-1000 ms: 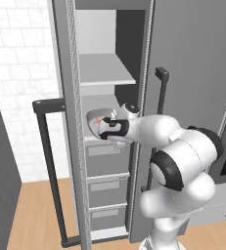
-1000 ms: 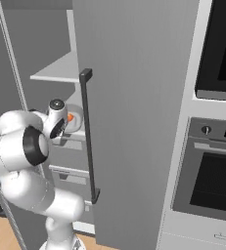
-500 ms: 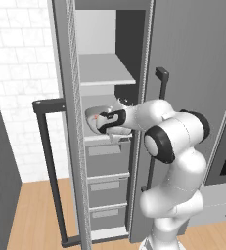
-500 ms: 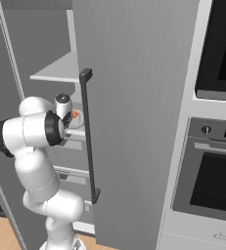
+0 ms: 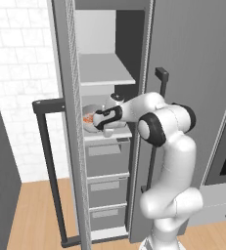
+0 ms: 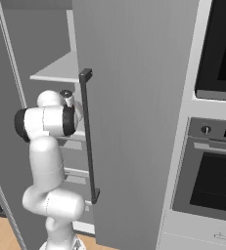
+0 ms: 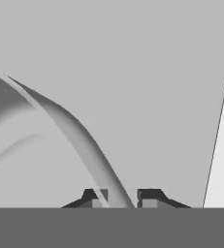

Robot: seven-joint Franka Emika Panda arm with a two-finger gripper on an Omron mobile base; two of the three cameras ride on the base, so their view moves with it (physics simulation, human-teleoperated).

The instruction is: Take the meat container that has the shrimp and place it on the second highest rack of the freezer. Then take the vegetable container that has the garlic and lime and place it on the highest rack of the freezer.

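Observation:
The freezer [image 5: 192, 58] stands open. Inside it, the grey meat container [image 5: 88, 118] with the orange shrimp [image 5: 88, 119] sits low over the second highest rack [image 5: 112, 133], at its left front. My gripper [image 5: 100, 122] is shut on the tub's right rim. In the hand view the tub's curved wall [image 7: 79, 135] runs down between my gripper's [image 7: 118, 196] fingertips. The highest rack [image 5: 104, 74] above is bare. Garlic, lime and their container are out of view.
The open freezer door [image 5: 65, 146] with its dark bar handle [image 5: 48, 166] stands left of the opening. Grey drawers [image 5: 104, 156] fill the space below the shelf. A second bar handle [image 6: 87, 136] is on the door panel beside my arm; black ovens [image 6: 217, 171] lie right.
My arm has stretched further into the freezer, carrying the meat container left and deeper, down to the second highest rack. The base has not moved.

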